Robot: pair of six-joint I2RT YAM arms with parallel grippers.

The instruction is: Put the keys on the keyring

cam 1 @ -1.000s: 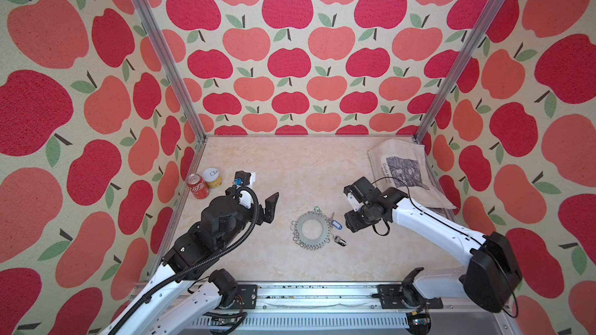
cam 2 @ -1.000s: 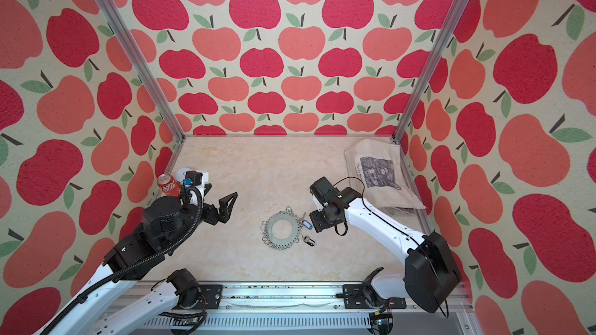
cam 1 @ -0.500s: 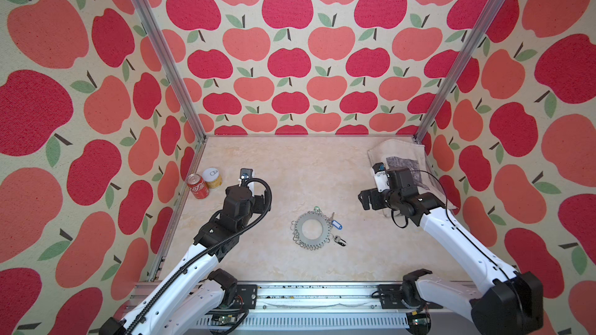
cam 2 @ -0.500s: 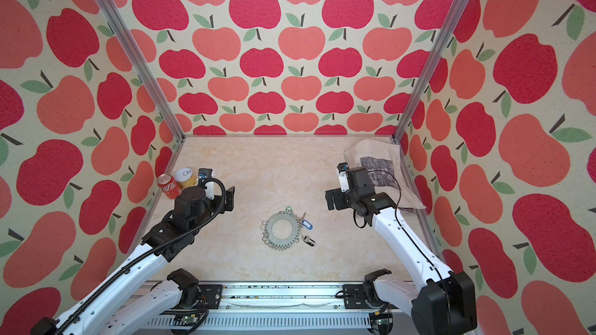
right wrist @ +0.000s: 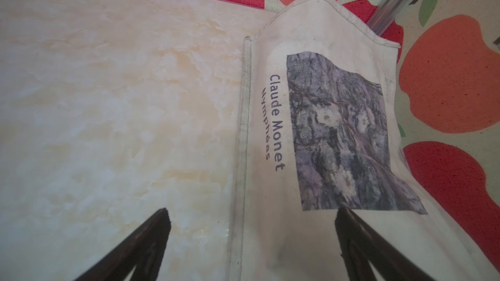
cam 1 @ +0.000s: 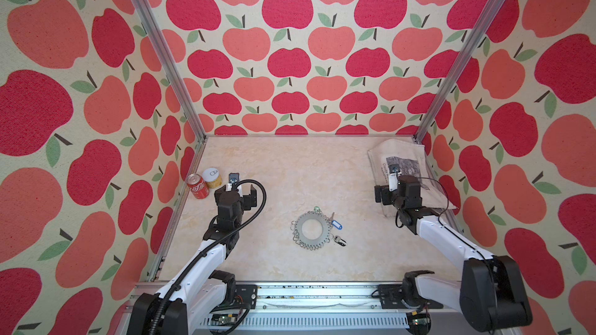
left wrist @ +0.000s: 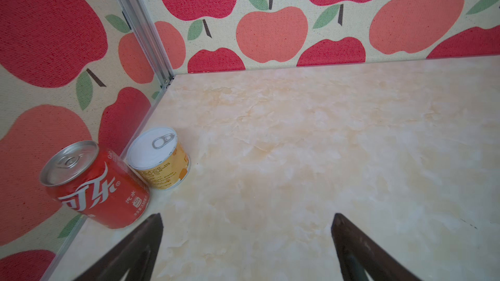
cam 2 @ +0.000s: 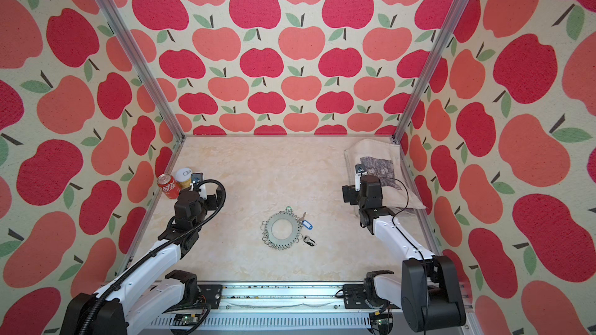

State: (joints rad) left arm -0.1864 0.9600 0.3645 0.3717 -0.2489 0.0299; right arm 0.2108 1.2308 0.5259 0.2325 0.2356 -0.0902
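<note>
The keyring (cam 1: 311, 228) (cam 2: 283, 229), a grey disc fringed with small wire rings, lies flat mid-table. Two keys lie at its right rim: one with a blue tag (cam 1: 337, 224) (cam 2: 307, 223) and one with a black head (cam 1: 340, 240) (cam 2: 309, 240). Whether either hangs on a wire ring cannot be told. My left gripper (left wrist: 247, 216) is open over bare table, far left of the keyring, holding nothing. My right gripper (right wrist: 253, 212) is open too, far right of the keyring, one finger over the table and one over a cloth bag.
A red cola can (cam 1: 197, 185) (left wrist: 97, 185) and a short yellow tin (cam 1: 213, 178) (left wrist: 159, 158) stand against the left wall by the left wrist. A cream printed tote bag (cam 1: 403, 169) (right wrist: 324, 104) lies in the back right corner. Apple-patterned walls enclose three sides.
Both arms have drawn back from the keyring, the left toward the cans, the right to the bag. The right gripper has opened wide. Keyring and keys have not moved.
</note>
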